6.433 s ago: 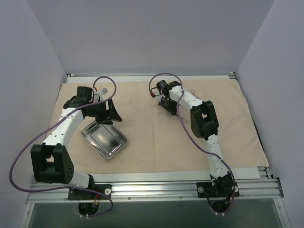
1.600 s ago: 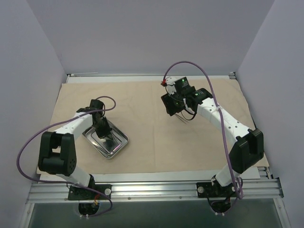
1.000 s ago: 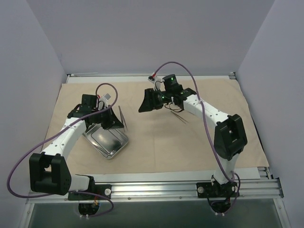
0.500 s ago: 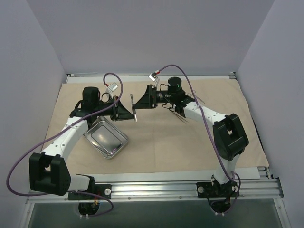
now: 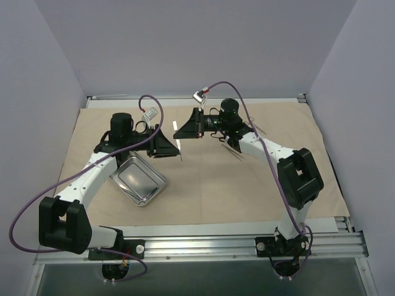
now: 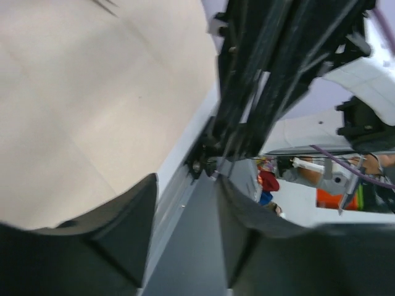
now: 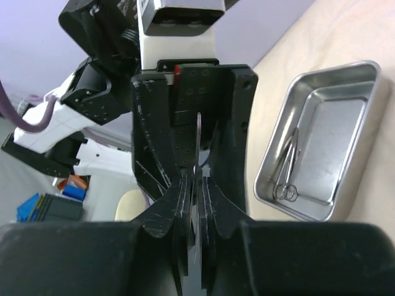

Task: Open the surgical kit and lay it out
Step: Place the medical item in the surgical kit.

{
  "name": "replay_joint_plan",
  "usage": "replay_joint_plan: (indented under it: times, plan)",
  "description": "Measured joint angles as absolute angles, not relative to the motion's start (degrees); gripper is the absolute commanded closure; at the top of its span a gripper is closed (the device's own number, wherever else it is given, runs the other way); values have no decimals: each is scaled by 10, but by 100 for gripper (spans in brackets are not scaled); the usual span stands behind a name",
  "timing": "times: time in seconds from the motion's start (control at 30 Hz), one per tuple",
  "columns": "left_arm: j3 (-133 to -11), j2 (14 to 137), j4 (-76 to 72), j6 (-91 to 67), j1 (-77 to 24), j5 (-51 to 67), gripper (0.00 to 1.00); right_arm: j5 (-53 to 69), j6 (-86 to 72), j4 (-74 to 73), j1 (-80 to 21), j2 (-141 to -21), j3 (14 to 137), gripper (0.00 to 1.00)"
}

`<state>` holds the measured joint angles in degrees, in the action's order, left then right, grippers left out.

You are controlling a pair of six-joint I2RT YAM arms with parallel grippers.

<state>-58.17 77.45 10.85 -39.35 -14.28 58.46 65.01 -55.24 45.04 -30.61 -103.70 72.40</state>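
The beige cloth wrap (image 5: pixel 216 185) lies spread flat over the table. The steel tray (image 5: pixel 137 180) sits on it at the left. In the right wrist view the tray (image 7: pixel 364 80) holds a pair of scissors (image 7: pixel 286 166). My two grippers meet above the cloth, tip to tip. My right gripper (image 5: pixel 184 129) is shut on a thin metal instrument (image 5: pixel 179 147), and its jaws (image 7: pixel 199 185) pinch the flat handle. My left gripper (image 5: pixel 168 146) faces it with its fingers (image 6: pixel 92 246) spread apart on either side of the blade.
More thin instruments (image 5: pixel 236 152) lie on the cloth below the right arm, with another (image 5: pixel 257 130) further right. Grey walls close in three sides. A metal rail (image 5: pixel 197 243) runs along the near edge.
My left gripper lifted a thin instrument out of the tray and carried it right. My right gripper swung left to meet it and now pinches it. The left jaws now stand apart.
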Motion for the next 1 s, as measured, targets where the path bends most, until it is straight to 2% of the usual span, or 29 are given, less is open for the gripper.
replay_joint_plan:
  times: [0.1, 0.17, 0.27, 0.33, 0.47, 0.7, 1.0]
  plan:
    - [-581, 777, 149, -371, -136, 548, 32, 635, -491, 367, -300, -1030, 740, 100]
    - [-589, 776, 191, -343, -130, 523, 31, 576, -395, 208, -297, -1038, 795, 100]
    - [-634, 782, 302, -288, -123, 425, 32, 434, -242, -32, -296, -1085, 939, 100]
    - [-666, 790, 368, -259, -118, 358, 32, 327, -164, -139, -296, -1116, 1010, 100]
    - [-684, 796, 453, -224, -91, 267, 34, 143, -60, -296, -296, -1153, 1035, 100]
    - [-671, 788, 512, -209, -67, 216, 36, -3, 25, -388, -298, -1205, 1011, 100]
    - [-650, 778, 533, -205, -65, 206, 36, -49, 76, -384, -308, -1237, 990, 100]
